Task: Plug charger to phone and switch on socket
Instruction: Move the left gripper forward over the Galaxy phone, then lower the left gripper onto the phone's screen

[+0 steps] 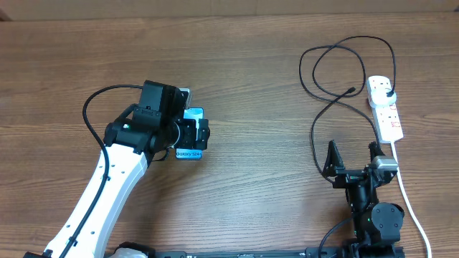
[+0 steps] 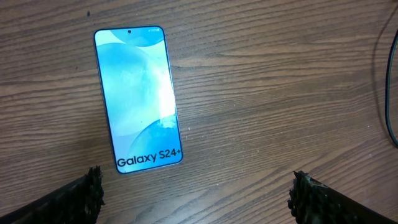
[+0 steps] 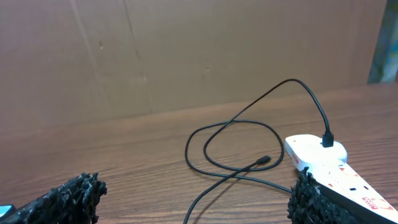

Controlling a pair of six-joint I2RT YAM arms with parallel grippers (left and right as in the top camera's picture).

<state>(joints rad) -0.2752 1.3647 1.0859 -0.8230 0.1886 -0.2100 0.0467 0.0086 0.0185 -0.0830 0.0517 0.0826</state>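
Note:
The phone [image 2: 138,98] lies flat on the wooden table, its light-blue screen facing up. My left gripper [image 2: 199,190] hovers over the phone's lower end, open, with nothing between its fingers; from overhead this gripper [image 1: 193,133] covers most of the phone [image 1: 188,153]. The white socket [image 1: 385,107] lies at the right, with the charger's plug [image 1: 387,89] in its far end. The charger cable [image 1: 315,72] loops to the left, and its free connector [image 1: 351,90] rests on the table. My right gripper [image 1: 353,156] stands open near the socket [image 3: 323,158], short of the connector [image 3: 263,160].
The socket's thick white cord [image 1: 409,201] runs down the right side past my right arm's base. A brown board wall [image 3: 186,56] stands behind the table. A stretch of black cable [image 2: 388,93] shows at the right edge of the left wrist view.

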